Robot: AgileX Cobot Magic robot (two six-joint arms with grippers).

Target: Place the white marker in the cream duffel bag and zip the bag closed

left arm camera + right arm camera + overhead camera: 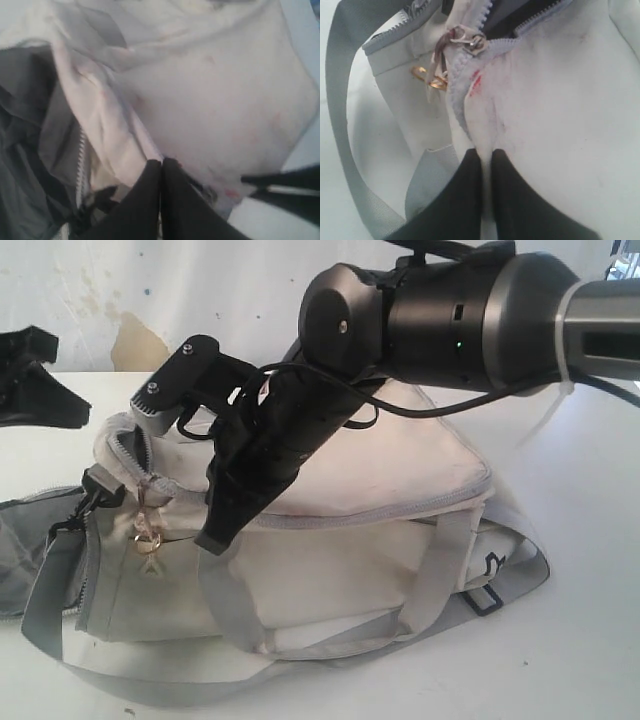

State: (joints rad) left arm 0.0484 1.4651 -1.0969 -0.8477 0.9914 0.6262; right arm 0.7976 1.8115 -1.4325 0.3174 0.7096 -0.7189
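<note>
Pincer [486,157] nearly closed, pinching bag [560,100] fabric

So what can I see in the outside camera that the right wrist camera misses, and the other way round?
Only the exterior view shows the big dark arm reaching in from the right, most of the cream duffel bag lying on the white table, and a black buckle. Only the right wrist view shows a red smear beside the zip, and the zip's teeth up close. Both show the right hand, fingers close together against the bag, plus a grey strap and the gold ring. Neither shows a marker.
</note>
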